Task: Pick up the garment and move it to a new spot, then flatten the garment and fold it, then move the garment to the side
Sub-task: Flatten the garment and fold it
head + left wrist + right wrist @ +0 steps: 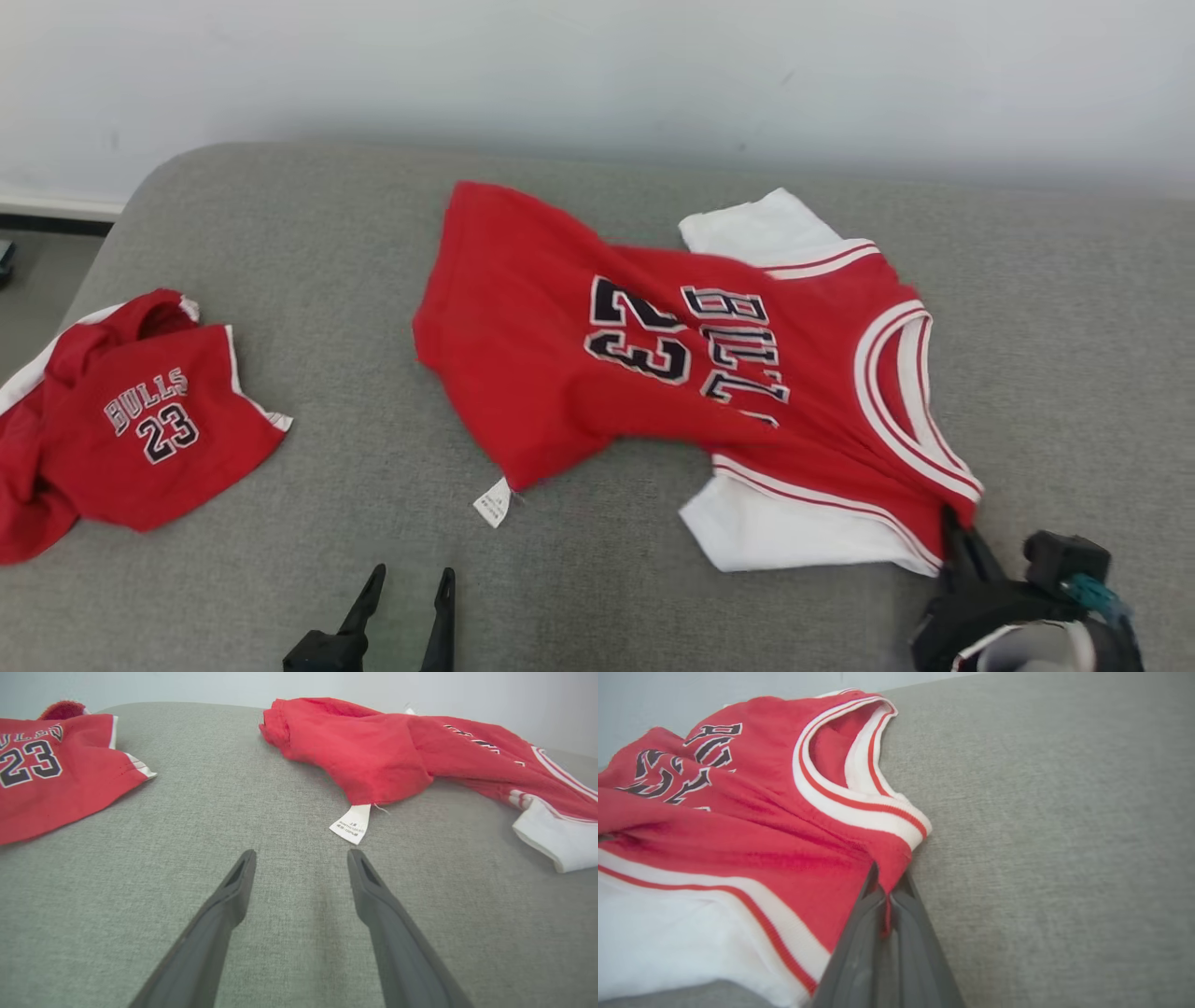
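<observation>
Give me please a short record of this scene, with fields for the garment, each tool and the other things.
surface: grey padded surface
garment: red jersey, lying wrinkled, not folded
right tool: shut on the jersey's shoulder edge beside the neckline
left tool: open, above bare surface, apart from the jersey
label: white label at the jersey's hem
other: smaller red garment at the robot's left

likely shorts point(140, 420) cropped left, label point(350, 825) print illegible
</observation>
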